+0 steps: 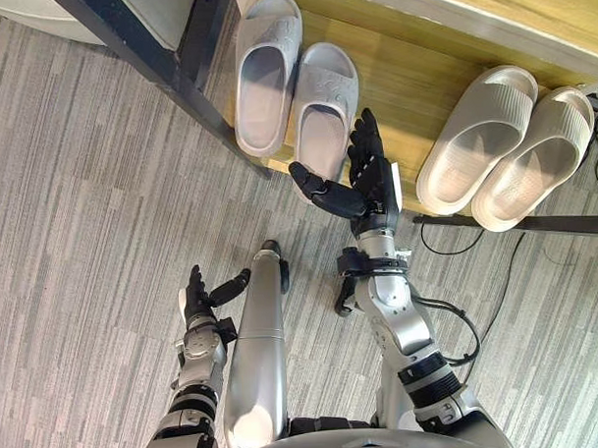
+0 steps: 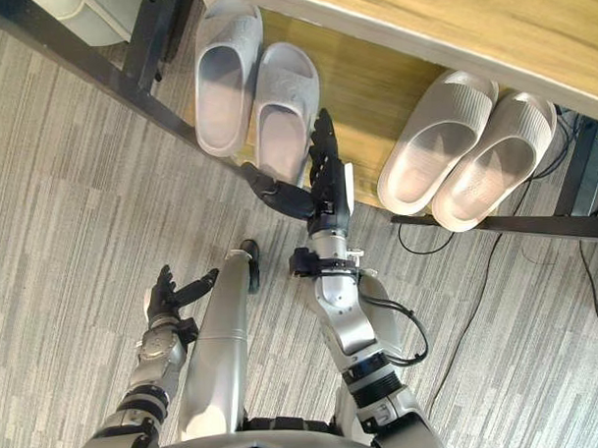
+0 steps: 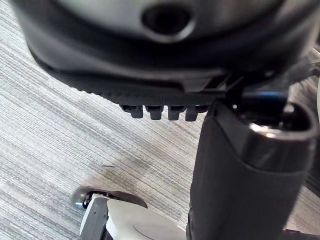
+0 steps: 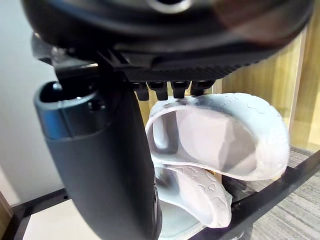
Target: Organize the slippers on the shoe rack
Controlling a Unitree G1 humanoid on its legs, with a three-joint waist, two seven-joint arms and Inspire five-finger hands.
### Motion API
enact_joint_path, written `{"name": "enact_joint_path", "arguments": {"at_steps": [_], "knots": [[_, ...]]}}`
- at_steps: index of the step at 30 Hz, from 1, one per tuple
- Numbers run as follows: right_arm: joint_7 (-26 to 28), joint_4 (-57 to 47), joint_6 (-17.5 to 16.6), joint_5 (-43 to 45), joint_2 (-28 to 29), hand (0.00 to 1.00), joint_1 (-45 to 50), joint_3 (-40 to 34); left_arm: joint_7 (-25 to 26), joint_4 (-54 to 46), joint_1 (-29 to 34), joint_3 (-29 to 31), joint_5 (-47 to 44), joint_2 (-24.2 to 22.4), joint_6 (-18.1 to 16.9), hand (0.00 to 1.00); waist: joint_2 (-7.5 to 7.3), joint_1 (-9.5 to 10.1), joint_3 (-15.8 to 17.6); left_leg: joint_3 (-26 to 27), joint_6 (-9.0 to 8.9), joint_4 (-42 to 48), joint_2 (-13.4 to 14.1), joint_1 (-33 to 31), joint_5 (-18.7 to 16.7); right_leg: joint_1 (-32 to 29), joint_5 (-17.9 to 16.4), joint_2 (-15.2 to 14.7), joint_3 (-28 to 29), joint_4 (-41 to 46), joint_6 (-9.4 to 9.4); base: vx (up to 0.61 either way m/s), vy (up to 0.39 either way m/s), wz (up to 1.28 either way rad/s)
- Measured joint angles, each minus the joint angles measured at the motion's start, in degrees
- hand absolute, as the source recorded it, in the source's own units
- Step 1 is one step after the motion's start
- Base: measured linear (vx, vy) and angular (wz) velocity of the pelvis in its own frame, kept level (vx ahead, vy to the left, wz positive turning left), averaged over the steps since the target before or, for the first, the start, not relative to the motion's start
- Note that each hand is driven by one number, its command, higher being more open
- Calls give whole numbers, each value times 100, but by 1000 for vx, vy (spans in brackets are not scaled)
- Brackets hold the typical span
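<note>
1. Currently we see the shoe rack (image 1: 412, 82) across the top of both eye views: a wooden shelf on a dark metal frame (image 1: 146, 52), standing on grey striped carpet (image 1: 82, 192).
2. Two pairs of slippers lie on that shelf, toes pointing inward and heels toward us.
3. The grey slippers (image 1: 264, 73) sit at the left end, side by side and touching. The left one is set a little further back than its partner.
4. The beige slippers (image 1: 478, 139) lie well apart from them at the right. They too are side by side and touching, both slanted, with their heels poking past the shelf's front edge.
5. We find the right hand (image 1: 375, 192) raised in front of the rack, between the two pairs and just beside the grey slippers.
6. Its fingers (image 1: 368, 143) are straight and held together, its thumb (image 1: 322, 192) is stretched wide toward the grey pair, and it grips nothing. We cannot tell whether it touches a slipper.
7. In the right wrist view we see the grey slippers just past the fingertips, their openings facing the hand.
8. The left hand (image 1: 195, 298) hangs low at the robot's side over the carpet, well away from the rack. Its fingers are loosely extended, the thumb is out, and it is empty.
</note>
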Motion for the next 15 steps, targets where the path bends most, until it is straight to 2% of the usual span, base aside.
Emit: {"name": "enact_joint_path", "arguments": {"at_steps": [15], "knots": [[-160, 11, 142, 27, 3, 100, -196, 121, 4, 5, -4, 43, -1, -24, -2, 100, 2, 10, 1, -9, -13, -35, -5, -3, 13, -12, -1, -2, -14, -4, 0, 0, 0, 0]]}}
